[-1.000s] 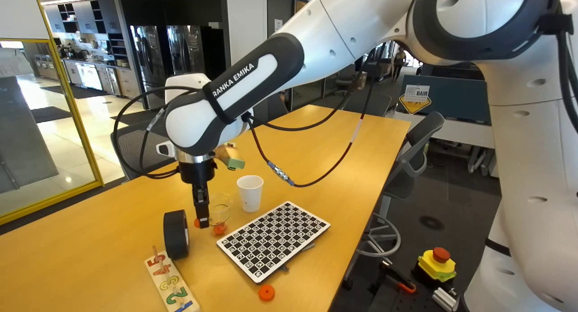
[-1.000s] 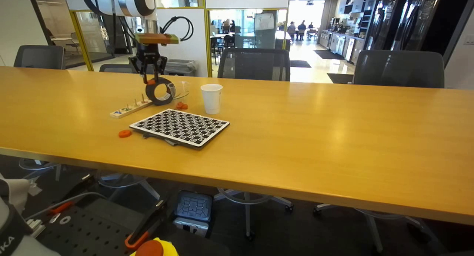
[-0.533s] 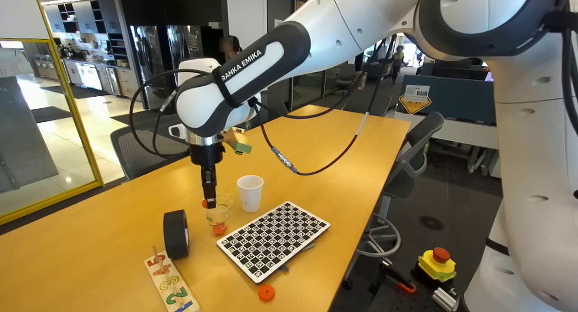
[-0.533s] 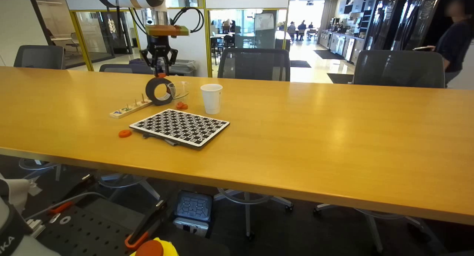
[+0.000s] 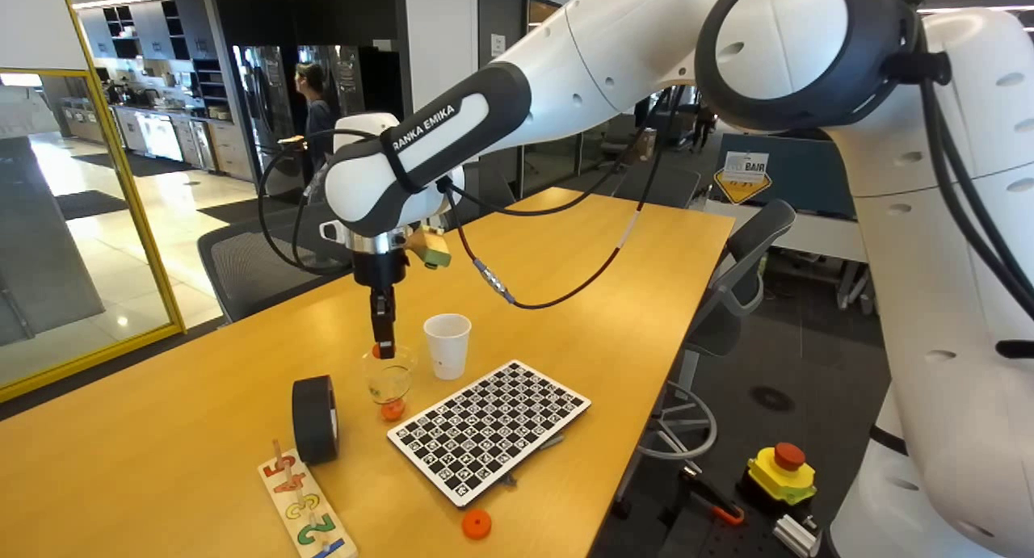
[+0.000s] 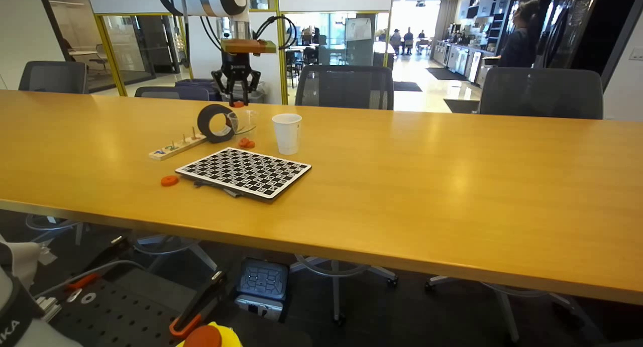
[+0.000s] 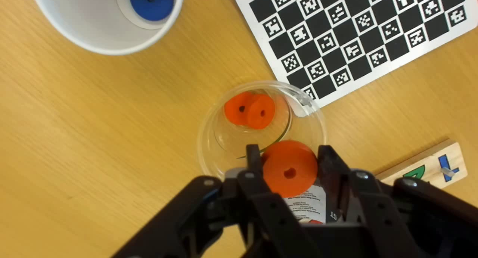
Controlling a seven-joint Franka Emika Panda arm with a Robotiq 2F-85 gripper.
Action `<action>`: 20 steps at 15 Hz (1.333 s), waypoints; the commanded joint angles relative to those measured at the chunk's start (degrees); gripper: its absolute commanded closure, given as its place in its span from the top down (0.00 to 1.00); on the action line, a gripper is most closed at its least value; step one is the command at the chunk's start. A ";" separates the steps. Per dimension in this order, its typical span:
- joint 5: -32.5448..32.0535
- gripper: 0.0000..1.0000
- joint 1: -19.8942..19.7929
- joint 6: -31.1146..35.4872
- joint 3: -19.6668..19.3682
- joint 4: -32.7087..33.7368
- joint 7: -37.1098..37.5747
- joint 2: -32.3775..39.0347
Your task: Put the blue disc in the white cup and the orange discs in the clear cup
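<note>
My gripper (image 7: 289, 157) is shut on an orange disc (image 7: 295, 176); the disc also shows at the fingertips in both exterior views (image 5: 376, 350) (image 6: 238, 105). They hang above the transparent clear cup (image 7: 207, 138) (image 5: 390, 375) (image 6: 247, 120), and in the wrist view the disc overlaps the cup's rim. Orange discs (image 7: 260, 111) lie on the clear cup's bottom. The blue disc (image 7: 157, 6) lies inside the white cup (image 7: 86, 26), which stands beside the clear cup (image 5: 447, 346) (image 6: 288, 134). Another orange disc (image 5: 477, 524) (image 6: 170, 181) lies on the table by the checkered board.
The checkered board (image 5: 489, 429) (image 6: 243, 171) lies in front of the cups. A black tape roll (image 5: 312, 421) (image 6: 203, 123) stands on its edge close beside the clear cup. A wooden number board with pegs (image 5: 295, 501) (image 6: 177, 148) lies next to the roll.
My gripper has risen and moved from above the tape roll toward the clear cup, carrying the orange disc. The cups and the loose disc have not moved. A person walks in the background.
</note>
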 commanded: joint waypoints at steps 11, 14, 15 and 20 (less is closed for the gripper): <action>0.31 0.88 0.51 -4.37 -0.65 7.16 2.40 4.73; -0.36 1.00 1.26 -2.94 -1.51 3.67 8.86 2.11; -0.28 1.00 1.44 -2.10 -1.73 1.70 11.79 0.75; 0.13 1.00 1.96 1.79 -1.75 -10.08 23.88 -7.38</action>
